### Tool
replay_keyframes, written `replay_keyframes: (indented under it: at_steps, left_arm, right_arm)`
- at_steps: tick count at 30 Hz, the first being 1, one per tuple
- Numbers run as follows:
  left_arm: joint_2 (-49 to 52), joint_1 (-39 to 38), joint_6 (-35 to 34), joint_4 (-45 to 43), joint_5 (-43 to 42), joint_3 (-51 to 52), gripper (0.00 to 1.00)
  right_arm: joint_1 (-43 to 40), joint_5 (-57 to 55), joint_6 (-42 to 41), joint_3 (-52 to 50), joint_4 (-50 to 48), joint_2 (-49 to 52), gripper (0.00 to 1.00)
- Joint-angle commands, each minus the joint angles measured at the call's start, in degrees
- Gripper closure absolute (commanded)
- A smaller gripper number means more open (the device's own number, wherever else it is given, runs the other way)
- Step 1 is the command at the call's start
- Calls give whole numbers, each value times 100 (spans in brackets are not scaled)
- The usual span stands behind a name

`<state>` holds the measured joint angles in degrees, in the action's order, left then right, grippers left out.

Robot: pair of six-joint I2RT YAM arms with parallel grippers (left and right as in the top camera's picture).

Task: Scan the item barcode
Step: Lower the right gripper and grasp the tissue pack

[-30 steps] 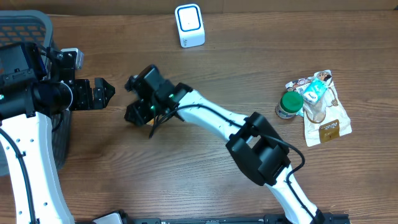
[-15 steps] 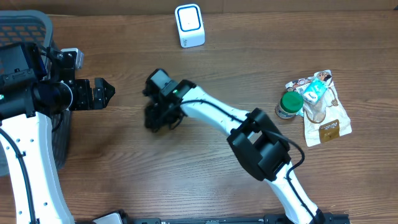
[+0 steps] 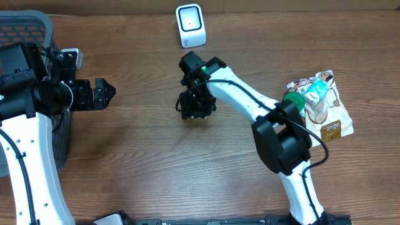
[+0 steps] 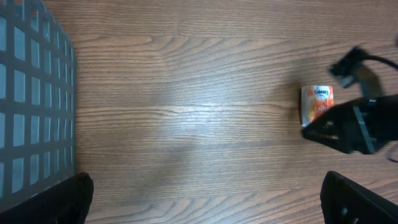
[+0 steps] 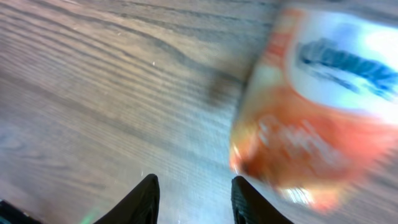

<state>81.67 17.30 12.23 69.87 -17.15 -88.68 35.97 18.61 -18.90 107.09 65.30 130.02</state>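
Right claw [image 5: 194,198] part-open, empty, low beside orange item [image 5: 323,118] at 1 o'clock, likely lining up grasp for scanner [image 3: 190,25]; left claw [image 3: 107,94] wide open.

The bench [image 3: 125,162] fills the overhead frame. A basket [image 3: 25,28] sits in the upper left corner, with the left fingers [image 3: 101,94] just right of it, over bare bench. A scanner [image 3: 190,25] stands at top centre. Below it, mid-frame, are the right fingers [image 4: 333,127]. In the left wrist view the item [image 4: 318,103] lies on the bench at their upper left, close against them. At centre right a jar [image 3: 295,99] sits just left of some pouches [image 3: 328,125].
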Motion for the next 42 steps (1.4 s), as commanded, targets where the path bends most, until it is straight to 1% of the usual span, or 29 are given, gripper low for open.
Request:
replay_keyframes:
  at_steps: [1, 5, 9, 13, 16, 18, 23, 25, 28, 30, 37, 42]
  left_arm:
    - [35, 26, 85, -2, 0, 15, 1]
    - [35, 26, 85, -2, 0, 15, 0]
    - [35, 26, 87, -2, 0, 15, 0]
    - [35, 26, 87, -2, 0, 13, 0]
    - [35, 26, 87, -2, 0, 15, 0]
    - [35, 26, 85, -2, 0, 15, 0]
    - [35, 26, 85, -2, 0, 15, 0]
    - [35, 26, 85, -2, -2, 15, 0]
    - [35, 26, 87, -2, 0, 15, 0]
    - [35, 26, 87, -2, 0, 15, 0]
    - [35, 26, 85, -2, 0, 15, 0]
    - [35, 26, 87, -2, 0, 15, 0]
  right_arm:
    - [-83, -380, 31, 68, 175, -782, 63]
    - [-330, -1137, -704, 61, 601, -1141, 62]
    - [-627, -765, -608, -208, 372, -1095, 62]
    - [-887, -299, -599, -1056, -361, -1073, 63]
    - [-1051, 546, -501, -1759, -1259, -1073, 66]
    - [-1097, 946, -487, -2105, -1794, -1073, 66]
    - [-1086, 1222, -514, -2538, -2618, -1073, 66]
    - [-1086, 1209, -568, -2614, -2723, -1067, 66]
    - [-1086, 984, -866, -2677, -2758, -1014, 68]
    - [-1086, 916, -988, -2699, -2798, -973, 71]
    - [-1058, 885, -988, -2702, -2826, -944, 81]
    - [-940, 774, -1075, -2776, -2938, -942, 82]
